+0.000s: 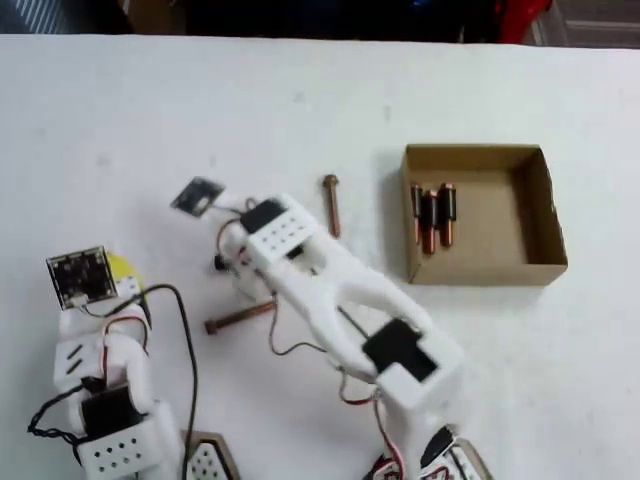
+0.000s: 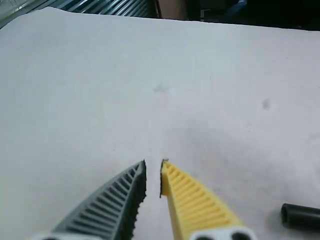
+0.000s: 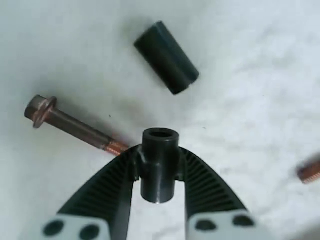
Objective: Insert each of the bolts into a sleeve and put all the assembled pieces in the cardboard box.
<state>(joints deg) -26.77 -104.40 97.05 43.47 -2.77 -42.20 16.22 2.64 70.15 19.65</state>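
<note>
Cardboard box stands at three o'clock on the bench. Inside it lie what appear to be three assembled pieces, copper bolts in dark sleeves, side by side along its nine o'clock wall. Two bolts are outside the box with no sleeve on them. The first bolt lies near the box, at nine o'clock from it. The second bolt lies at seven o'clock from the first, just beside the right arm. The left arm sits towards the bench's seven o'clock corner, well apart from the box.

Left wrist view: the left pincer is all but clenched, with a slim gap between the tips and nothing in it. A dark sleeve lies on the bench near the yellow finger.

Right wrist view: the right pincer is clenched on a held sleeve, which is upright with its bore open. A bare bolt lies with its threaded end just beside one finger. A loose sleeve lies on its side beyond that. A threaded tip of another bolt shows nearby. Whether the loose sleeve is the one seen by the left wrist cannot be told.

Assessment: roughly three pieces are finished and boxed. Two bolts are left to be sleeved and boxed. The step in hand appears to be mating the held sleeve with a bolt.
</note>
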